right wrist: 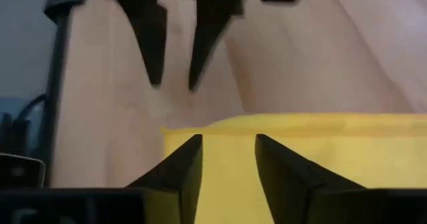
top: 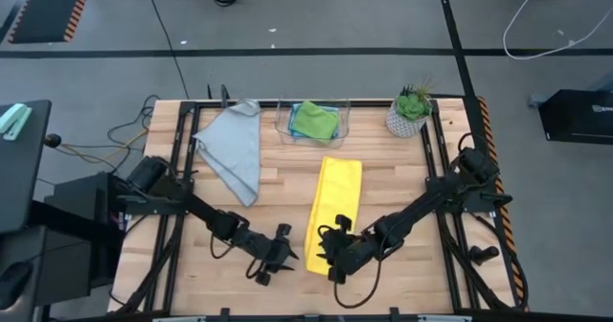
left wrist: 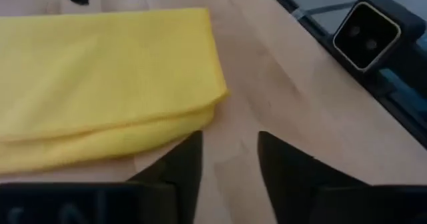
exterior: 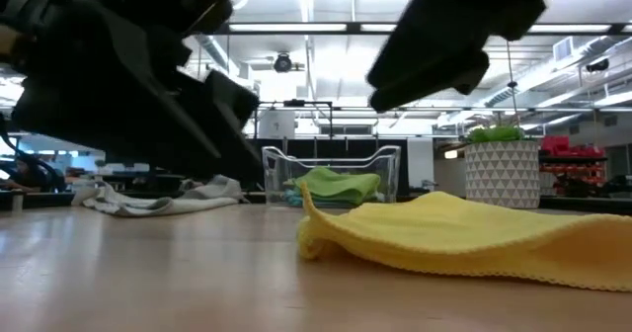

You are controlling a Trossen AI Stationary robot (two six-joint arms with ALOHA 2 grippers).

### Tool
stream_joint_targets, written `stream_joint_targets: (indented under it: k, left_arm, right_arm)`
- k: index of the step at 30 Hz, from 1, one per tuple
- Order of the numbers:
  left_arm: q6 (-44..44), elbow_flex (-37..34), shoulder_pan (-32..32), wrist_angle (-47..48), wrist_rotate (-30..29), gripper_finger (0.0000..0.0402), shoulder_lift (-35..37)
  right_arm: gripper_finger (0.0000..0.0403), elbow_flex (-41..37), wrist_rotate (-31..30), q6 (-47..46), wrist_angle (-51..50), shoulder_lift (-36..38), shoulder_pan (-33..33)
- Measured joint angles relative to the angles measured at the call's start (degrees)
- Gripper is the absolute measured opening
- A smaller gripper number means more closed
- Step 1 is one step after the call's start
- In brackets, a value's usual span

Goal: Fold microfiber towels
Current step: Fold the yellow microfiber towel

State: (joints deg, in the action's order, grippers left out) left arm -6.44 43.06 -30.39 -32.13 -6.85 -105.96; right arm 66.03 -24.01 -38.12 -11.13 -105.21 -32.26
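Note:
The yellow towel (top: 335, 212) lies on the table's middle, folded into a long strip that runs from far to near. It also shows in the low view (exterior: 464, 238). My left gripper (top: 278, 255) is open beside the strip's near left corner (left wrist: 200, 111), clear of it. My right gripper (top: 330, 255) is open over the strip's near end (right wrist: 300, 151). The grey towel (top: 235, 149) lies loosely spread at the far left. The green towel (top: 314, 119) sits in a clear bin with a light blue one (top: 333, 105) under it. My right gripper's open fingers (right wrist: 180, 167) stand above the yellow towel's near end (right wrist: 220, 127), pointing toward the table's left. I cannot tell whether they touch the cloth. My left gripper touches nothing.
A clear plastic bin (top: 284, 121) stands at the far middle. A potted plant (top: 410, 111) stands at the far right. Bare wood lies between the grey towel and the yellow strip, and to the strip's right.

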Motion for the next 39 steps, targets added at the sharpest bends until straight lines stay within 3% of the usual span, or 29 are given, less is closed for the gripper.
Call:
stream_joint_targets:
  k: [7, 12, 18, 28, 33, 39]
  left_arm:
    - [3.19, 2.07, -1.90, -0.10, -4.94, 0.0206, -3.81]
    - [7.07, 3.31, -3.17, -0.16, -8.80, 0.0194, -4.45]
    - [10.00, 7.39, -3.00, -0.52, -9.34, 0.0177, -7.07]
    - [17.65, 15.33, -2.48, 6.67, -11.79, 0.0175, -13.04]
    - [17.57, 17.69, -2.16, 11.69, -15.47, 0.0144, -14.05]
    - [18.64, 17.63, -2.23, 12.69, -17.37, 0.0034, -14.12]
  right_arm:
    - [0.0190, 1.13, 0.02, -1.19, 1.15, -2.50, -4.80]
    - [0.0207, 5.70, -0.09, -2.04, -3.49, -6.08, -8.66]
    - [0.0208, 12.82, -1.80, -4.63, -18.65, -9.73, -11.07]
    - [0.0208, 14.77, -4.85, -5.67, -21.32, -8.73, -11.39]
    - [0.0208, 14.66, -5.43, -5.64, -22.34, -8.14, -11.29]
    - [0.0208, 14.65, -5.45, -5.65, -21.95, -8.04, -11.38]
